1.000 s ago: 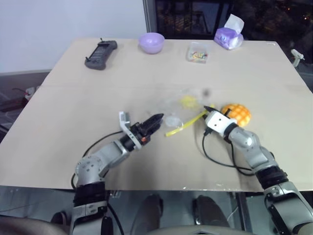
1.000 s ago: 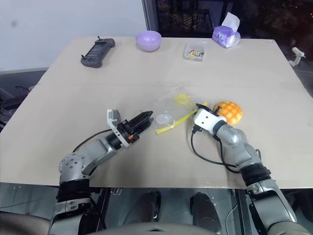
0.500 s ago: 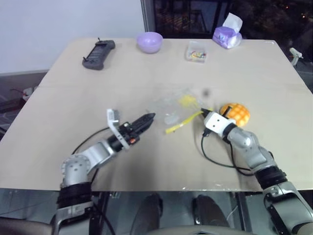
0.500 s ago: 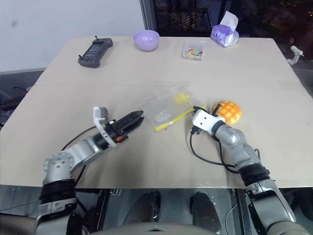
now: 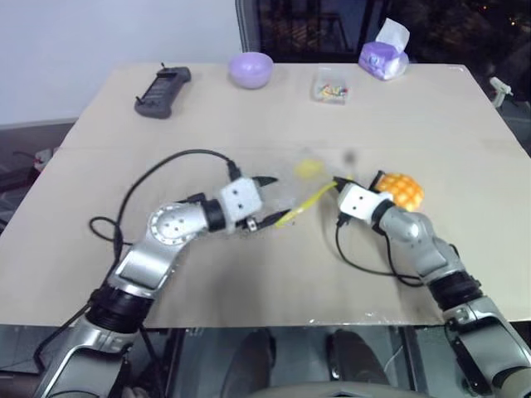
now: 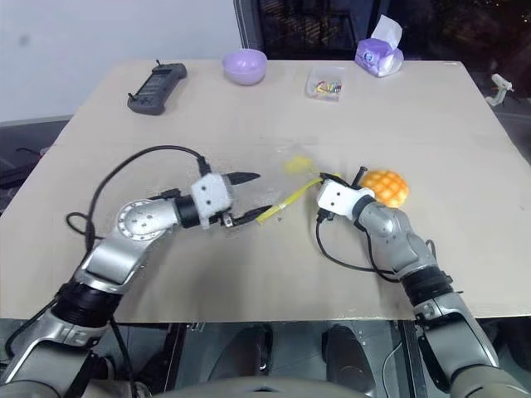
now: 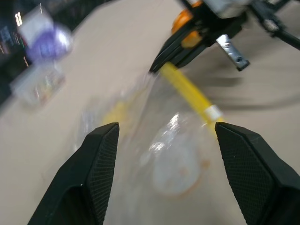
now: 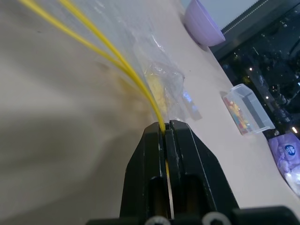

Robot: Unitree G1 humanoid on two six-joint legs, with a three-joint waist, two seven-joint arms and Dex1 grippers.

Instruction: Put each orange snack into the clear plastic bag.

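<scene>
Clear plastic zip bag (image 5: 292,192): yellow seal strip pinched by right end effector (image 8: 165,132).
Left end effector (image 7: 161,176): wide, straddling bag.
Domed golden-orange bun (image 5: 401,190): on beige desk (image 5: 166,149).

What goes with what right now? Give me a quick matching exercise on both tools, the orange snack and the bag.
1. right tool
2. left tool
3. orange snack
4. clear plastic bag

a. on the table, outside the bag
b. open, one finger on each side of the bag
c. shut on the yellow seal strip
d. holds a small pale-yellow piece

Pairs: 1-c, 2-b, 3-a, 4-d
</scene>
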